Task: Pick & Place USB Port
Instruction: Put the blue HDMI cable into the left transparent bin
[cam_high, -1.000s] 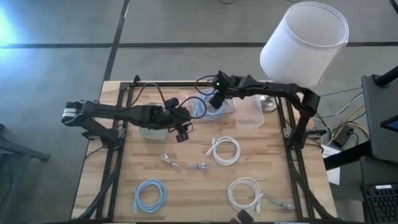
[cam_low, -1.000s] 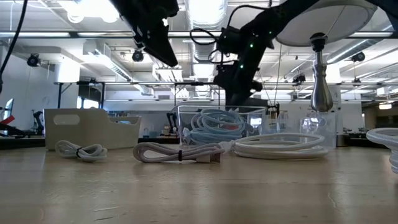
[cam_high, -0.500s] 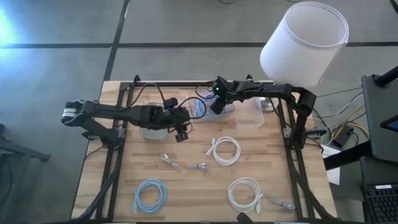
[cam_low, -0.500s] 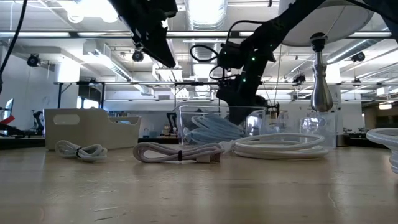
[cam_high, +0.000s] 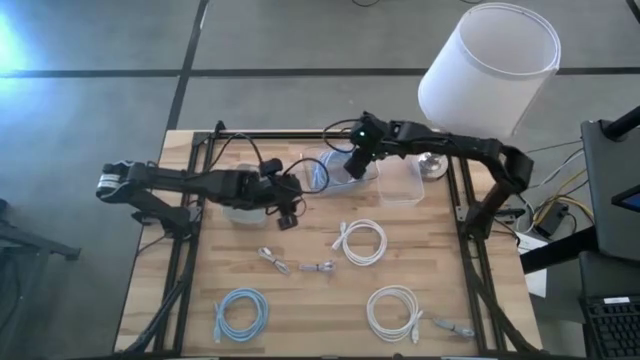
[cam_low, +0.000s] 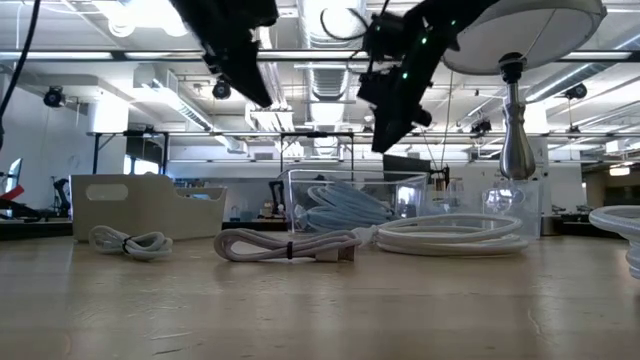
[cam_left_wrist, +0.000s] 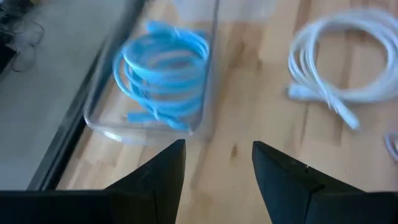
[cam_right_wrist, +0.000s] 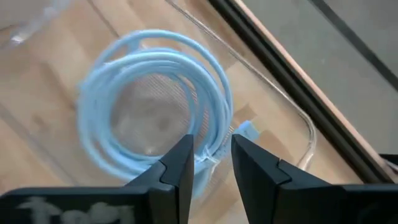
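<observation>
Right wrist view, right fingers (cam_right_wrist: 209, 163) parted, empty, above blue cable coil (cam_right_wrist: 155, 109) in clear bin (cam_right_wrist: 298, 134), left fingers (cam_left_wrist: 216, 171) released.

A grey concrete floor (cam_high: 100, 100) with dark seams surrounds the wooden bench (cam_high: 240, 340). A white lampshade (cam_high: 490, 65) stands at the bench's far right corner. In the low view, ceiling light strips (cam_low: 330, 20), pipes and ducts hang above an open workshop with distant desks.
</observation>
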